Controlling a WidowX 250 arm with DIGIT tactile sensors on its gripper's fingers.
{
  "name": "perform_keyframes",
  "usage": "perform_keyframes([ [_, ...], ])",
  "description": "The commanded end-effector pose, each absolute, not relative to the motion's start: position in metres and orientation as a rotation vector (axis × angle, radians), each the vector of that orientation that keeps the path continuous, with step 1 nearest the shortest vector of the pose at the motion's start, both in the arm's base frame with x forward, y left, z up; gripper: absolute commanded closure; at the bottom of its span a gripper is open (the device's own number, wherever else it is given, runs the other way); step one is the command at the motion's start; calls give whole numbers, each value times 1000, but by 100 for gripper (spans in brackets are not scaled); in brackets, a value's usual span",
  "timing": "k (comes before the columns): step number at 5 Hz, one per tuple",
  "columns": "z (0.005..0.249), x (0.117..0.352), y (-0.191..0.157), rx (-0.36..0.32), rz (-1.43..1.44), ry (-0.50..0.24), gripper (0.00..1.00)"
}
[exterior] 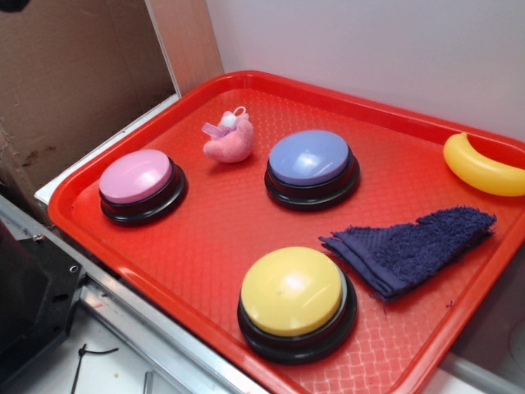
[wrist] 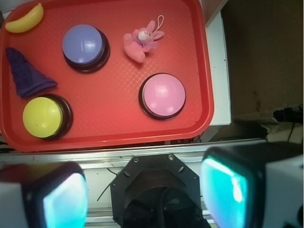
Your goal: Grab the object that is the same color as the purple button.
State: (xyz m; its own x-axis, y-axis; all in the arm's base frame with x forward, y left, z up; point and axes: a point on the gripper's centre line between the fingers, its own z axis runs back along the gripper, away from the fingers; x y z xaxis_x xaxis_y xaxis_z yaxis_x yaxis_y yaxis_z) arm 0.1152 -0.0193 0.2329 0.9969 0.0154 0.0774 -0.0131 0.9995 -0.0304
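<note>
A folded dark navy-purple terry cloth (exterior: 414, 248) lies on the red tray (exterior: 205, 246) at the right, between the yellow-domed button (exterior: 295, 300) and the yellow banana (exterior: 484, 168). It also shows in the wrist view (wrist: 26, 73) at the left. The purple button (exterior: 312, 164) stands mid-tray, and in the wrist view (wrist: 84, 45) at upper left. My gripper (wrist: 145, 194) is open and empty, high above the robot base, well short of the tray. It does not show in the exterior view.
A pink-domed button (exterior: 139, 185) stands at the tray's left and a small pink plush toy (exterior: 230, 139) behind it. A metal rail (exterior: 139, 320) runs along the tray's near edge. The black robot base (wrist: 156, 190) lies below the gripper. A cardboard wall (exterior: 74, 74) stands at left.
</note>
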Motion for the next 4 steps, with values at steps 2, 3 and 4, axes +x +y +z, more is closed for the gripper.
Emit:
perform_keyframes([
  [2,221,130,-32,-10,-93,-99,0],
  [3,208,146,-47,1,-156,-79,0],
  [4,190,167,-69,-5,-261,-125,0],
])
